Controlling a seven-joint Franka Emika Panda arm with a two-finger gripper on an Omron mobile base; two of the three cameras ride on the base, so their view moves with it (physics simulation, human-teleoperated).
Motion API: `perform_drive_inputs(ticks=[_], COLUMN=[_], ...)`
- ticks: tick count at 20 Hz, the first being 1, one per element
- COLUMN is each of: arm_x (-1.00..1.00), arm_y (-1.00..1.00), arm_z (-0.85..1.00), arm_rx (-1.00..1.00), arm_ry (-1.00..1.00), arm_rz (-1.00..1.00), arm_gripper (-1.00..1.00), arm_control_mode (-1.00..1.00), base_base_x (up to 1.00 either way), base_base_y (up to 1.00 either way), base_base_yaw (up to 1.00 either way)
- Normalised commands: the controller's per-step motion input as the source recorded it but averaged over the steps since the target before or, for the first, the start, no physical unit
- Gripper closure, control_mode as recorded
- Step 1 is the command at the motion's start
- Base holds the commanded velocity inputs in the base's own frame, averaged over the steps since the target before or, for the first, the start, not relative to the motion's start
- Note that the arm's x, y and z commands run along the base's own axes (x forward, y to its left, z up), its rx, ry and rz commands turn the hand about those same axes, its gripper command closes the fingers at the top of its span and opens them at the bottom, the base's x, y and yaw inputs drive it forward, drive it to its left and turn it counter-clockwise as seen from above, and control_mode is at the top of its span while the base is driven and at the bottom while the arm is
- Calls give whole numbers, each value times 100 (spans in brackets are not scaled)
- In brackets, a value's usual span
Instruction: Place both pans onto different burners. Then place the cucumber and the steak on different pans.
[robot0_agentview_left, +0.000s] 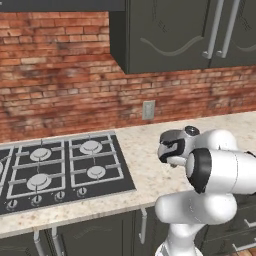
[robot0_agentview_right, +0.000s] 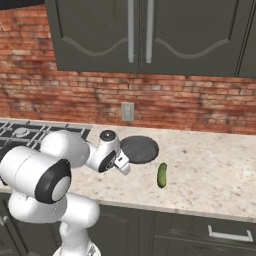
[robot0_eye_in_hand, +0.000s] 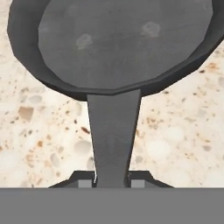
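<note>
Gripper: the gripper (robot0_eye_in_hand: 112, 183) sits low over the counter with its two fingertips (robot0_eye_in_hand: 86, 183) pressed against either side of the pan's handle, closed on it.
Handle: the handle (robot0_eye_in_hand: 113, 135) is a flat dark strip running straight from between the fingers up to the pan's rim, lying just above the speckled stone.
Pan: the pan (robot0_agentview_right: 139, 149) is a shallow round dark grey one, resting flat on the counter just beyond the hand, right of the cooktop; its inside is bare apart from two faint pale marks.
Cucumber: the cucumber (robot0_agentview_right: 162, 175) lies on the counter near the pan, on its right and closer to the front edge, not touching it.
Counter: the counter (robot0_agentview_left: 145, 165) is pale beige stone with brown flecks, above dark cabinet doors.
Cooktop: the cooktop (robot0_agentview_left: 60, 170) is black, set into the counter left of the arm, with silvery grey grates and a row of knobs along its front.
Burners: the burners (robot0_agentview_left: 91, 147) are silvery rings under the grates, nothing standing on the ones in sight.
Wall: the wall (robot0_agentview_left: 60, 75) is red brick, with a grey outlet (robot0_agentview_right: 128, 111) behind the pan and dark cupboards (robot0_agentview_right: 150, 35) overhead.
</note>
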Motion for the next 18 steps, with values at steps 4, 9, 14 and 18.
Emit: perform_drive_inputs(ticks=[4,9,14,18], arm_x=[-54,-74,-63,-64], arm_y=[39,18,5,17], arm_z=[2,33,34,1], arm_rx=[-8,-4,-2,-9], arm_ry=[-18,-18,-2,0], arm_rz=[1,19,30,32], arm_gripper=[100,100,100,100], arm_control_mode=[-100,-100,-100,-100], base_base_x=[0,0,0,0], base_base_y=[0,0,0,0], base_base_yaw=[0,0,0,0])
